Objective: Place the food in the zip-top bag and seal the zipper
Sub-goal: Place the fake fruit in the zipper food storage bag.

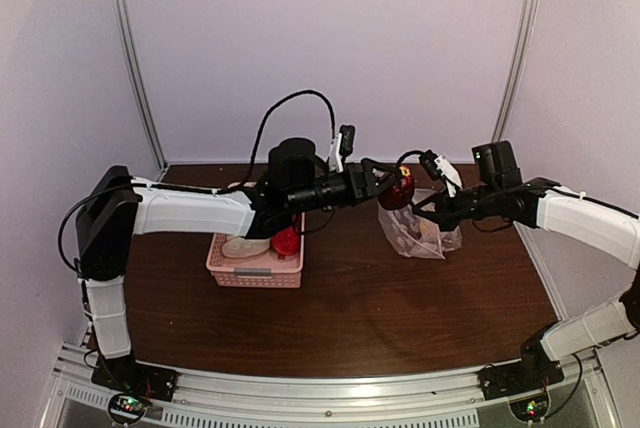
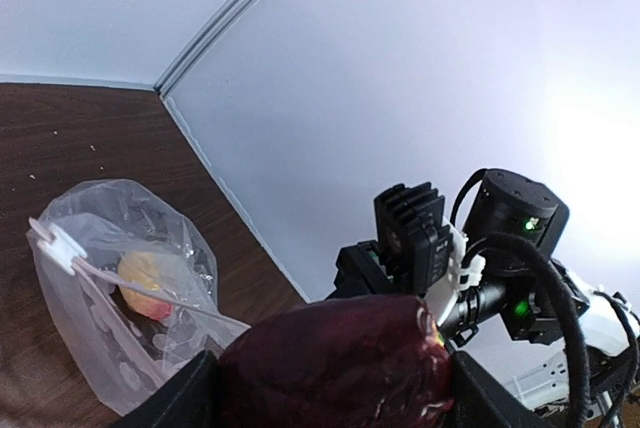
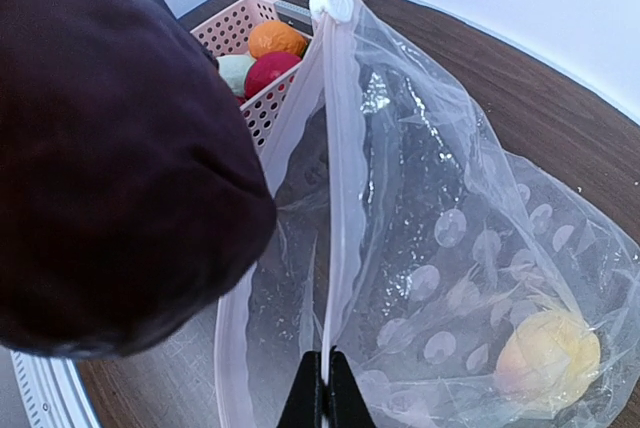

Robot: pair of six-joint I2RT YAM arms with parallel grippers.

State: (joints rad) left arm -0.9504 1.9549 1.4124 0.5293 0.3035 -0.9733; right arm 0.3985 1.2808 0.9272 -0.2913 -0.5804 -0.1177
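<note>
**Item:** dark red fruit (image 2: 335,363), one piece of the food. It was carried in the left gripper (image 1: 392,186), jaws spread wide around its bulk, in the air beside the zip-top bag (image 3: 450,248).

**Hazards, as judged:** The bag's mouth was supported on one side only. The right gripper (image 3: 322,393), pinched fully together on the zipper (image 3: 335,198), held one lip raised while the other hung close to it. The gap looked narrow against so broad a fruit, so a release here might land it on the rim and send it rolling onto the table (image 1: 380,308). A push against the film might also drag the strip out of that thin pinch and collapse the bag.

**Position:** The fruit sat above the mouth on the basket side, near the raised lip and not yet inside — contact with the film could not be told.

**Other stock:** A yellow piece (image 3: 548,353) lay at the bag's bottom. An orange piece (image 3: 278,38), a whitish piece (image 3: 235,73) and a red piece (image 3: 270,73) lay in the pink basket (image 1: 255,266) — well to the left of the bag.
</note>
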